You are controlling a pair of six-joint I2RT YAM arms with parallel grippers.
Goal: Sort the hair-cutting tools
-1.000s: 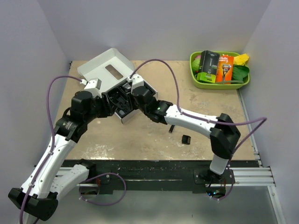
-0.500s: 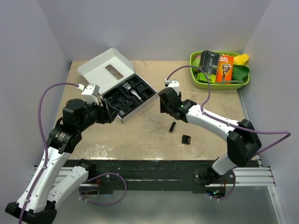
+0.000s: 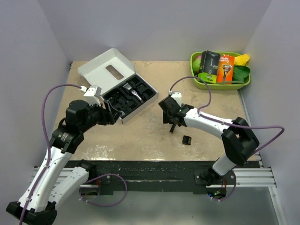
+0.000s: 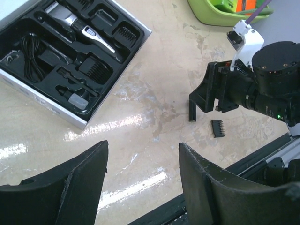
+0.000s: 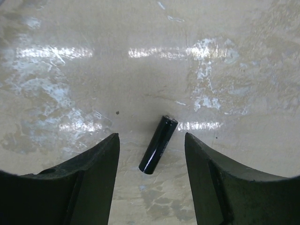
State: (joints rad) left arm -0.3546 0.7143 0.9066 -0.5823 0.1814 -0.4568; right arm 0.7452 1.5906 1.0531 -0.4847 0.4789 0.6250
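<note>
black fingers of the right gripper (image 5: 150,137) stand spread with nothing between them. they hang straight over a slim black stick (image 5: 158,151) lying flat on the tan table (image 3: 140,140). my reading is that the jaws straddle it this way so they can drop and close across its narrow width. a small black comb attachment (image 3: 187,139) lies loose to the near right of the stick, apart from it, the other piece not yet in the set. over on the left, the left gripper (image 4: 141,145) is likewise parted and empty, just beside the near edge of the white box (image 3: 123,120). it is probably held off to give the other arm room. inside the box's black moulded insert (image 4: 56,65), the silver-and-black clipper (image 4: 83,29) rests in its slot and the cord (image 4: 29,58) sits coiled in a pocket beside it. spare combs (image 4: 125,32) fill other pockets, which suggests each part has a shaped home. beyond, the lid (image 3: 101,69) stands folded back. farthest right, the green tray (image 3: 220,86) holds packaged razors (image 3: 217,65), well apart from the work.
</note>
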